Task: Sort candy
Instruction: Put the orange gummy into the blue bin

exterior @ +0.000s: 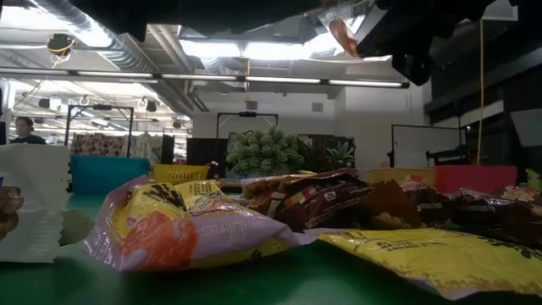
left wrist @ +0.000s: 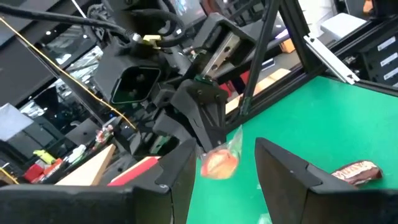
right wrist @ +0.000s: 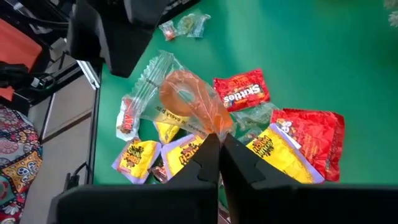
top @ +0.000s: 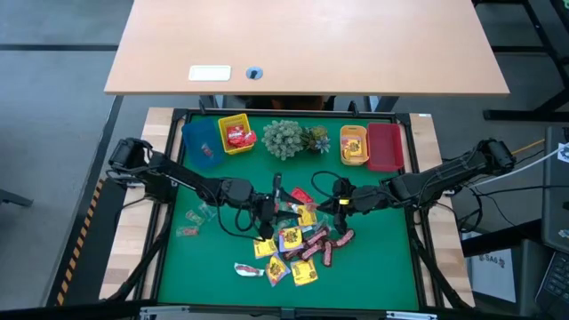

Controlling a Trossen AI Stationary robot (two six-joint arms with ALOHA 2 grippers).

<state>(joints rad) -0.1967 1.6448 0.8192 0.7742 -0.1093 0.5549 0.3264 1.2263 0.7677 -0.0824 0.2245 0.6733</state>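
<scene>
Sorting barely begun: the right gripper (right wrist: 219, 144), pressed together, pinches a clear-wrapped orange ring candy (right wrist: 186, 102) above the pile mid-desk, w/ the left gripper (left wrist: 219, 180) partly open just opposite it, holding nothing. Most of the candy pile (top: 298, 244) sits unsorted on the green desk (top: 382, 267); a few clear sweets (top: 191, 222) lie apart. Done so far: red packets in the yellow bin (top: 236, 135), some pcs in the orange bin (top: 354, 145). Blue bin (top: 201, 142) holds a clear-wrapped sweet & red bin (top: 385, 147) looks bare.
</scene>
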